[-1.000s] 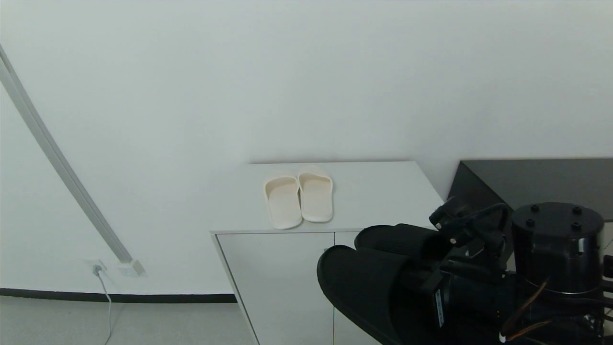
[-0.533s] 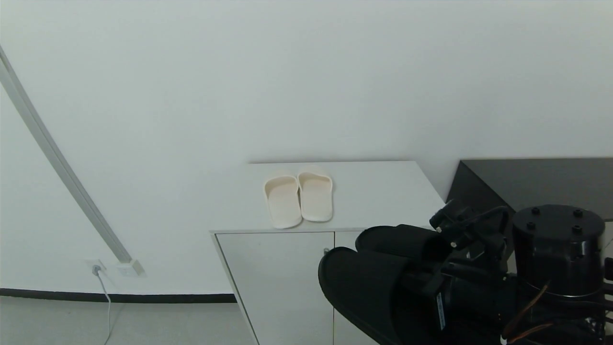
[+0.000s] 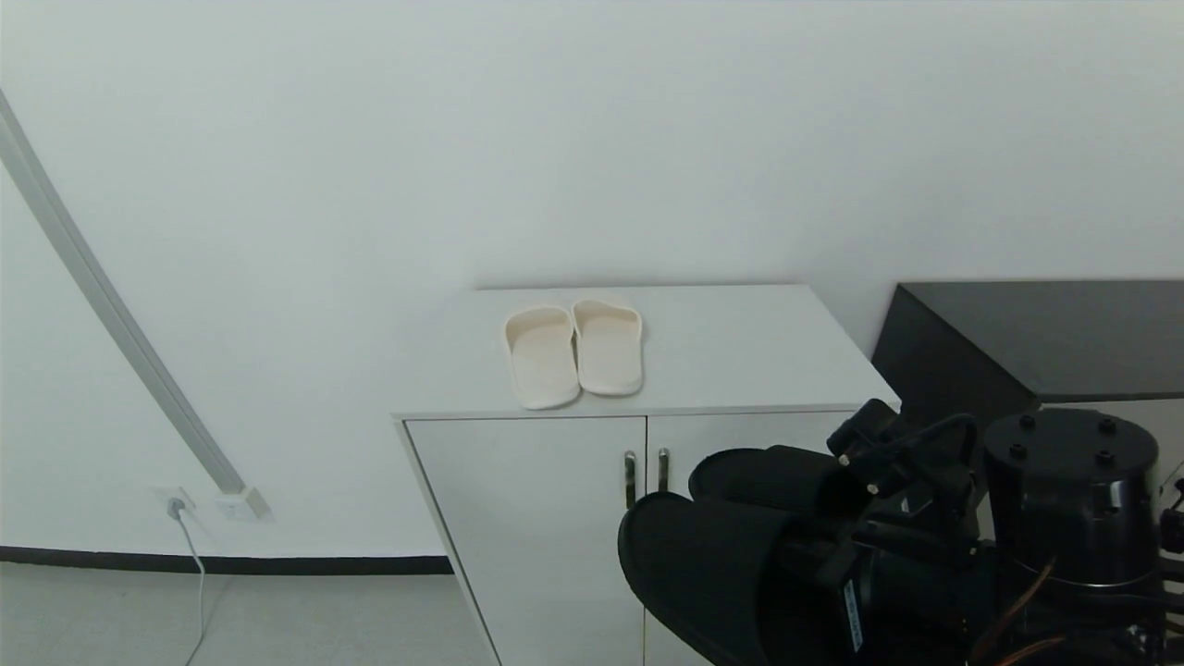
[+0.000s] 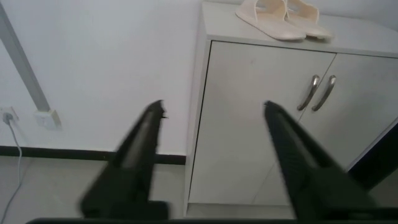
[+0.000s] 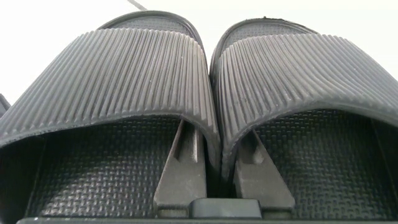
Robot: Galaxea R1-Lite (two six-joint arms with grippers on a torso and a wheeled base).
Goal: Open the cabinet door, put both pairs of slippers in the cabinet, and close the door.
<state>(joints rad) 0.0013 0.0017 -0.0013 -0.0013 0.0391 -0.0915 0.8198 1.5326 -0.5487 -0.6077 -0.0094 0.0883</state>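
Right claw (image 5: 216, 146) clamped on the black slippers (image 3: 712, 555) by their touching inner straps at 4 o'clock, which I judge light and floppy; cream slippers (image 3: 573, 351) atop shut cabinet (image 3: 740, 342) at 12; left claw (image 4: 214, 112) spread, empty.

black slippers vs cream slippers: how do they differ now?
The black slippers are dark with ribbed straps; the cream slippers are pale and smooth. The black slippers are clamped in the right hand; the cream slippers lie flat on the cabinet top. Both pairs sit side by side.

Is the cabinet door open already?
No, both cabinet doors are shut, their handles side by side, with the white slippers lying on top.
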